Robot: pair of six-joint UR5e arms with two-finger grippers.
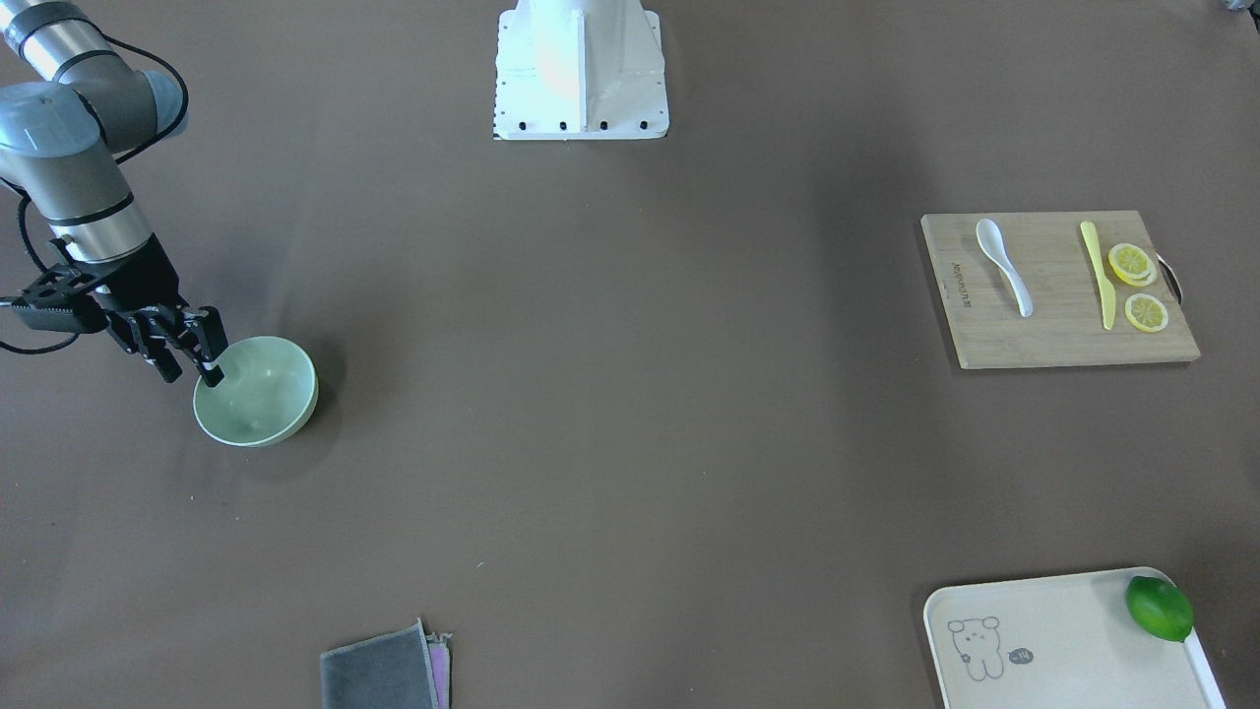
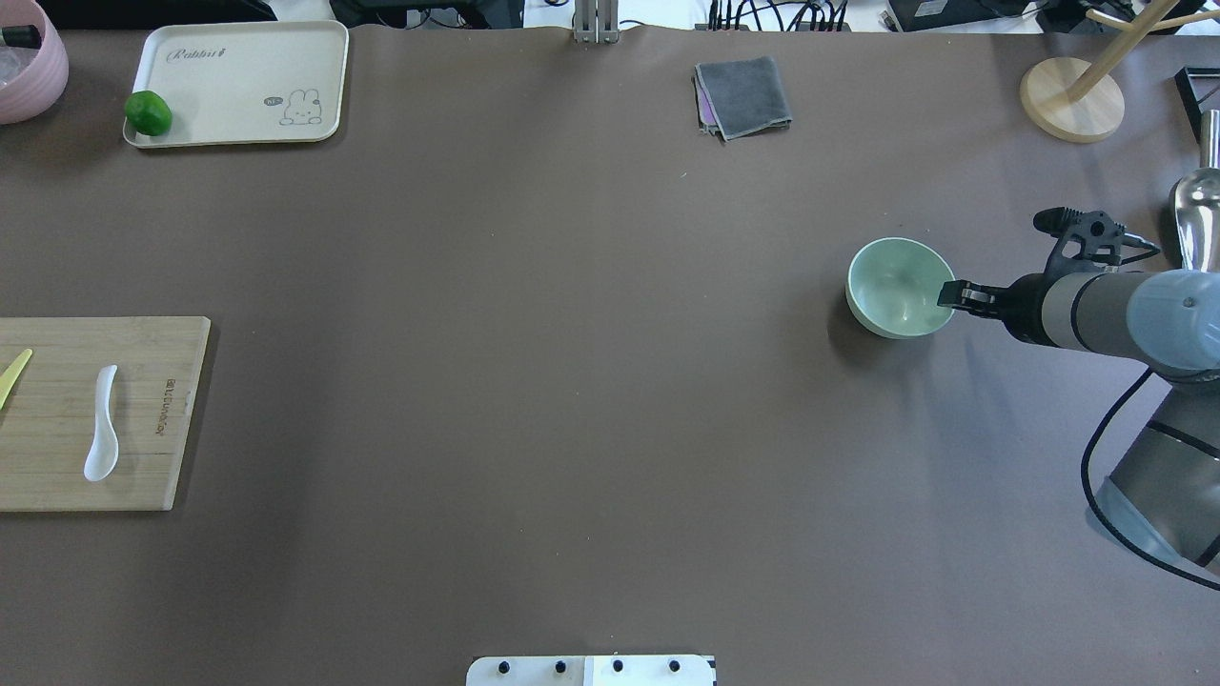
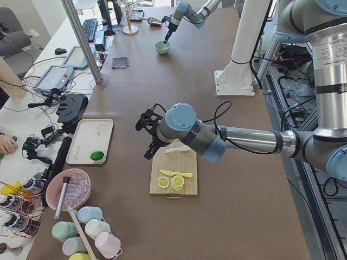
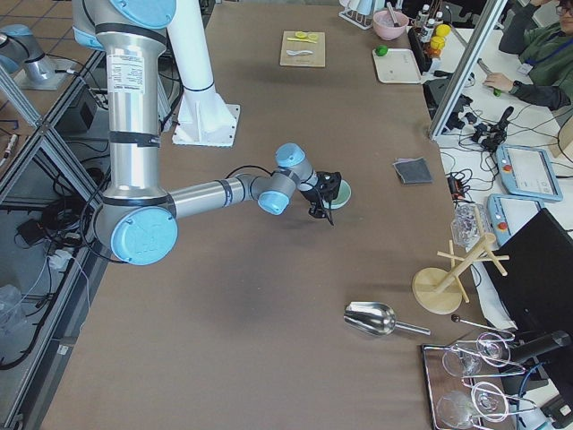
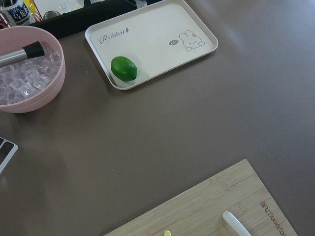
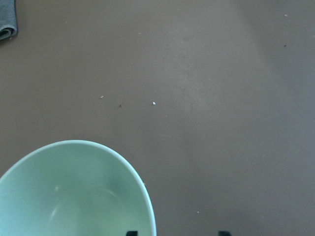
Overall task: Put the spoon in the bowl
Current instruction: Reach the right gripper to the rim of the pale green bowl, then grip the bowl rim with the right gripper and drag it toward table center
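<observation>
The white spoon point(image 1: 1004, 261) lies on the wooden cutting board point(image 1: 1053, 335), beside a yellow knife; it also shows in the overhead view point(image 2: 102, 433), and its handle tip shows in the left wrist view point(image 5: 236, 223). The mint-green bowl point(image 1: 261, 394) stands close to my right arm. My right gripper point(image 1: 192, 376) is open, its fingers straddling the bowl's rim point(image 6: 74, 196), one inside and one outside. My left gripper point(image 3: 147, 151) hovers above the cutting board near the spoon; I cannot tell whether it is open or shut.
A yellow knife point(image 1: 1100, 271) and lemon slices point(image 1: 1137, 286) share the board. A cream tray point(image 1: 1063, 640) holds a lime point(image 1: 1159, 608). A grey cloth point(image 1: 384, 670), a pink ice bowl point(image 5: 29, 73), a wooden stand point(image 2: 1072, 95) and a metal scoop point(image 2: 1196, 214) lie around the edges.
</observation>
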